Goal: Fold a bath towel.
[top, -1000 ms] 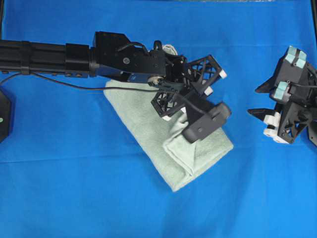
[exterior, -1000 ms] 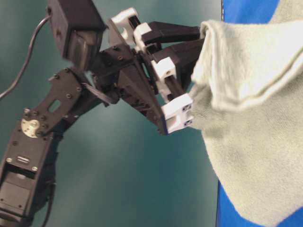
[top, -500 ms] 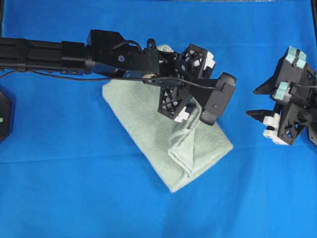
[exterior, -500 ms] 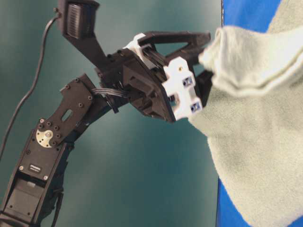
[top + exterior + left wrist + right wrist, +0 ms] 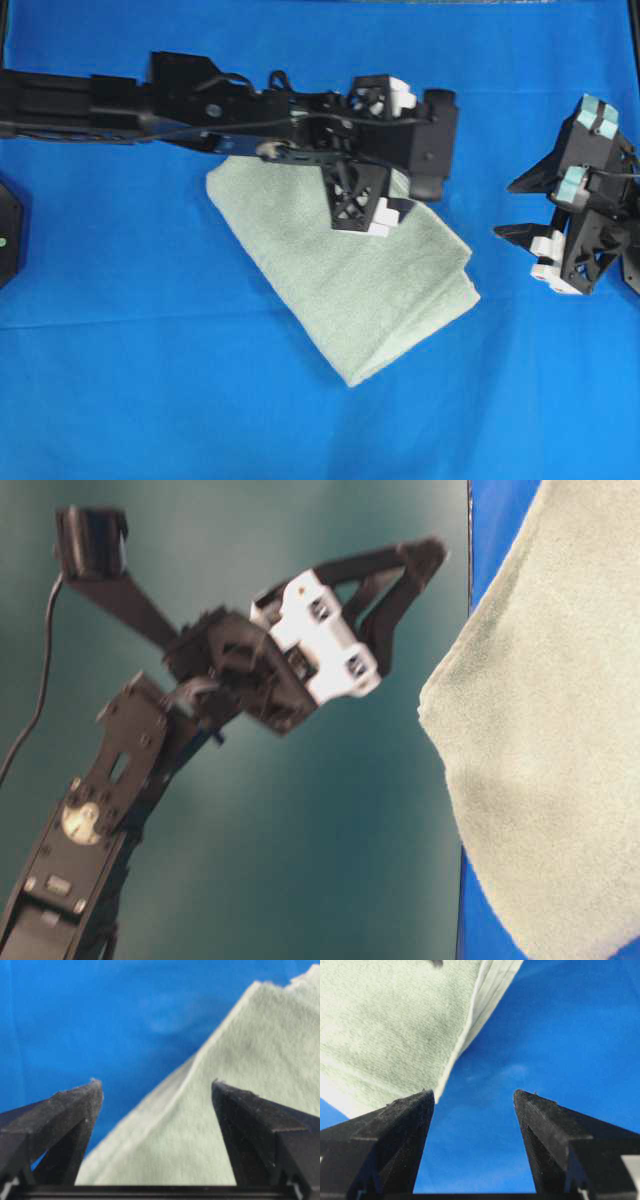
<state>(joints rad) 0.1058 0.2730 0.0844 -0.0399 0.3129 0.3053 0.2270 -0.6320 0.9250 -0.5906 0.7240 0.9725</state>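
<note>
We are looking at a counter draped in a bright blue cloth (image 5: 120, 400), with a teal wall (image 5: 300, 860) behind. The bath towel (image 5: 340, 290) is lying folded and slanted at the cloth's middle. Our left gripper (image 5: 380, 150) is hovering over its upper edge, fingers spread, holding nothing. Our right gripper (image 5: 540, 210) is waiting beside it, fingers spread.

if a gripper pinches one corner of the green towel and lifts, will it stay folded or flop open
The towel would probably flop open: it is soft terry lying in loose layers, nothing holding them. Its fuzzy surface likely grips the blue cloth, so pushing may bunch it.
</note>
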